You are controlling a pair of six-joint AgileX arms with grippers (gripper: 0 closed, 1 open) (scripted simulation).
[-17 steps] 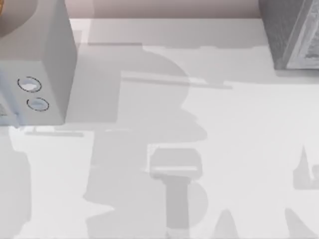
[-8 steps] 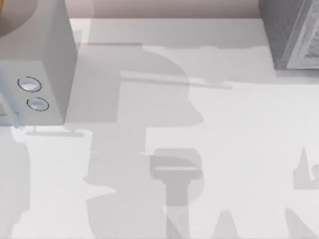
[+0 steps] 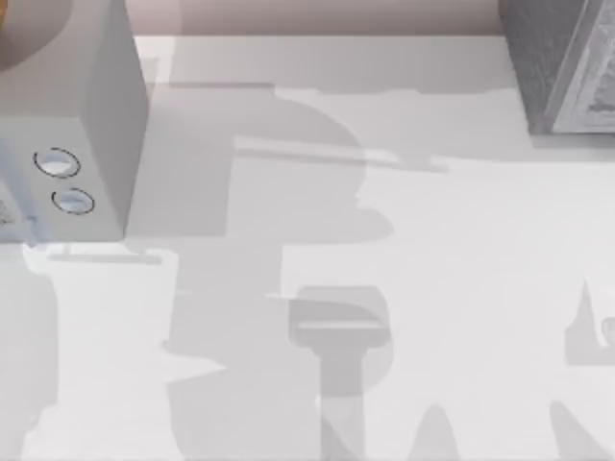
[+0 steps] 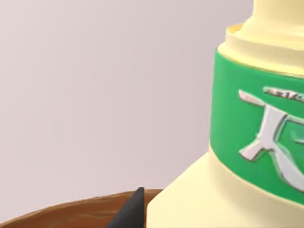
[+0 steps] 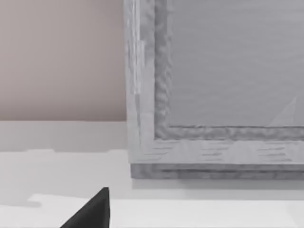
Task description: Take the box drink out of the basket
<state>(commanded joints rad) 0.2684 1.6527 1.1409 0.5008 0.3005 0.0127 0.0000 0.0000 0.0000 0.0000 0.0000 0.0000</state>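
The box drink [image 4: 247, 142] is very close in the left wrist view: pale yellow, with a green label band carrying white lettering. A dark part of my left gripper [image 4: 130, 211] lies right beside its lower body. Behind that part runs the brown wooden rim of the basket [image 4: 66, 211]. In the right wrist view, a dark part of my right gripper [image 5: 92, 211] hangs over the white table, a little short of a grey textured block [image 5: 218, 95].
In the top view, a grey box [image 3: 77, 115] with two round rings stands at the left edge. The grey textured block [image 3: 562, 67] sits at the back right. A brown curved edge [image 3: 24, 29] shows in the back left corner. Arm shadows lie across the white table [image 3: 461, 240].
The arm shadows in the middle of the table have shifted slightly in the top view. The grey box and the grey block have not moved.
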